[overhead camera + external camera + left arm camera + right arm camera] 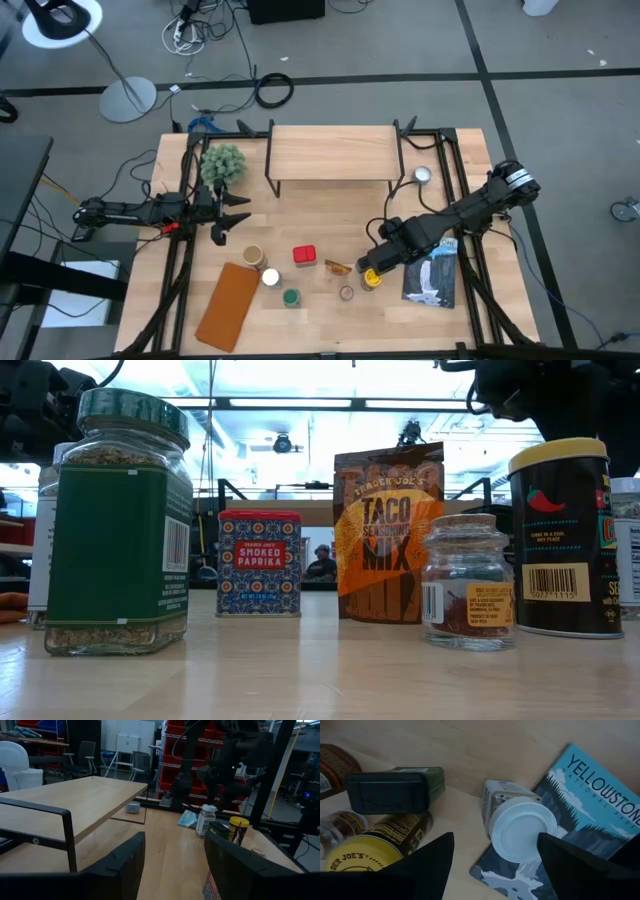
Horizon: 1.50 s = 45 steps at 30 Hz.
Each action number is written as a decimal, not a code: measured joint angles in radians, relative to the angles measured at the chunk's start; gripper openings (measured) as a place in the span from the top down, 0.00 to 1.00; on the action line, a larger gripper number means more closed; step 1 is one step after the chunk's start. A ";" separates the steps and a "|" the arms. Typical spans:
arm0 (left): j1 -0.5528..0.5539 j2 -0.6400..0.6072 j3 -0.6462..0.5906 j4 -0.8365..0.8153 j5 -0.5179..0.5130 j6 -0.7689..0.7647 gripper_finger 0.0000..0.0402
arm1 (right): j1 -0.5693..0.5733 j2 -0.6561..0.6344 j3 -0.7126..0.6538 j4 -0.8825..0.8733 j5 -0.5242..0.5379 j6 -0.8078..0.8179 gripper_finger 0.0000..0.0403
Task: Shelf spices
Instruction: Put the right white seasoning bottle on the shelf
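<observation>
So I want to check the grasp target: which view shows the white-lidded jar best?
The right wrist view: the white-lidded jar fills the frame between the right gripper's open fingers, partly on a Yellowstone card. The left wrist view shows it small; the high view hides it and the low view shows only part of it.

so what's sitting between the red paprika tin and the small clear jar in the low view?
The amber taco seasoning packet stands between red paprika tin and small clear jar, low view.

Shelf [332, 152] top bare along table's [330, 325] far edge; jars [290, 297] crowd near edge, probably tight passage between.
</observation>
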 joint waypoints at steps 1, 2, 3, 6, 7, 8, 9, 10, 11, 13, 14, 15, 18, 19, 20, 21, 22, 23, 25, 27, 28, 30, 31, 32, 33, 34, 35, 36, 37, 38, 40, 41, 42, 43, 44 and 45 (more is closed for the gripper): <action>0.000 0.000 0.000 0.000 0.000 0.000 0.48 | 0.000 0.000 0.000 -0.001 0.004 0.002 0.29; 0.000 0.000 0.000 0.000 0.000 0.000 0.48 | 0.000 -0.003 -0.001 0.000 0.009 0.008 0.29; 0.000 0.000 0.000 0.000 0.000 0.000 0.48 | 0.000 -0.007 -0.002 0.001 0.011 0.015 0.30; 0.000 0.000 0.000 0.000 0.000 0.000 0.48 | 0.001 -0.021 -0.005 0.006 0.020 0.034 0.31; 0.000 0.000 0.000 0.000 0.000 0.000 0.48 | 0.002 -0.026 -0.005 0.006 0.026 0.037 0.31; 0.000 0.000 0.000 0.000 0.000 0.000 0.48 | 0.002 -0.030 -0.005 0.006 0.031 0.038 0.32; 0.000 0.000 0.000 0.000 0.000 0.000 0.48 | 0.002 -0.034 -0.005 0.006 0.034 0.038 0.32; 0.000 0.000 0.000 0.000 0.000 0.000 0.48 | 0.002 -0.036 -0.005 0.005 0.034 0.037 0.32; 0.000 0.000 0.000 0.000 0.000 0.000 0.48 | 0.002 -0.036 -0.005 0.005 0.034 0.037 0.33; 0.000 0.000 0.000 0.000 0.000 0.000 0.48 | 0.002 -0.036 -0.005 0.003 0.034 0.033 0.33; 0.000 0.000 0.000 0.000 0.000 0.000 0.48 | 0.002 -0.036 -0.005 -0.001 0.034 0.030 0.33; 0.000 0.000 0.000 0.000 0.000 0.000 0.48 | 0.002 -0.036 -0.005 -0.009 0.034 0.029 0.33; 0.000 0.000 0.000 0.000 0.000 0.000 0.48 | 0.002 -0.036 -0.005 -0.041 0.034 0.029 0.33; 0.000 0.000 0.000 0.000 0.000 0.000 0.48 | 0.002 -0.036 -0.005 -0.050 0.034 0.029 0.33; 0.000 0.000 0.000 0.000 0.000 0.000 0.48 | 0.002 -0.036 -0.005 -0.055 0.033 0.028 0.33; 0.000 0.000 0.000 0.000 0.000 0.000 0.48 | 0.002 -0.036 -0.005 -0.054 0.029 0.025 0.33; 0.000 0.000 0.000 0.000 0.000 0.000 0.48 | 0.002 -0.036 -0.005 -0.047 0.025 0.020 0.33; 0.000 0.000 0.000 0.000 0.000 0.000 0.48 | 0.002 -0.036 -0.005 -0.039 0.023 0.015 0.33; 0.000 0.000 0.000 0.000 0.000 0.000 0.48 | 0.002 -0.036 -0.005 -0.028 0.022 0.011 0.34; 0.000 0.000 0.000 0.000 0.000 0.000 0.48 | 0.002 -0.036 -0.006 -0.027 0.022 0.011 0.35; 0.000 0.000 0.000 0.000 0.000 0.000 0.48 | 0.002 -0.037 -0.011 -0.021 0.022 0.011 0.35; 0.000 0.000 0.000 0.000 0.000 0.000 0.48 | 0.002 -0.037 -0.030 -0.013 0.020 0.023 0.36; 0.000 0.000 0.000 0.000 0.000 0.000 0.48 | 0.002 -0.037 -0.038 -0.016 0.015 0.030 0.36; 0.000 0.000 0.000 0.000 0.000 0.000 0.48 | 0.002 -0.040 -0.046 -0.016 0.010 0.034 0.36; 0.000 0.000 0.000 0.000 0.000 0.000 0.48 | 0.002 -0.041 -0.053 -0.014 0.007 0.036 0.36; 0.000 0.000 0.000 0.000 0.000 0.000 0.48 | 0.003 -0.042 -0.059 -0.014 0.006 0.037 0.36; 0.000 0.000 0.000 0.000 0.000 0.000 0.48 | 0.005 -0.043 -0.061 -0.014 0.007 0.039 0.36; 0.000 0.000 0.000 0.000 0.000 0.000 0.48 | 0.007 -0.042 -0.061 -0.012 0.011 0.043 0.36; 0.000 0.000 0.000 0.000 0.000 0.000 0.48 | 0.007 -0.042 -0.061 -0.008 0.015 0.047 0.36; 0.000 0.000 0.000 0.000 0.000 0.000 0.48 | 0.008 -0.042 -0.060 -0.006 0.016 0.050 0.36; 0.000 0.000 0.000 0.000 0.000 0.000 0.48 | 0.011 -0.040 -0.051 -0.011 0.016 0.053 0.36; 0.000 0.000 0.000 0.000 0.000 0.000 0.48 | 0.013 -0.038 -0.042 -0.015 0.018 0.053 0.36; 0.000 0.000 0.000 0.000 0.000 0.000 0.48 | 0.013 -0.036 -0.034 -0.016 0.019 0.054 0.36; 0.000 0.000 0.000 0.000 0.000 0.000 0.48 | 0.014 -0.035 -0.022 -0.020 0.019 0.055 0.36; 0.000 0.000 0.000 0.000 0.000 0.000 0.48 | 0.015 -0.034 -0.010 -0.029 0.026 0.056 0.36; 0.000 0.000 0.000 0.000 0.000 0.000 0.48 | 0.015 -0.034 0.002 -0.042 0.033 0.056 0.36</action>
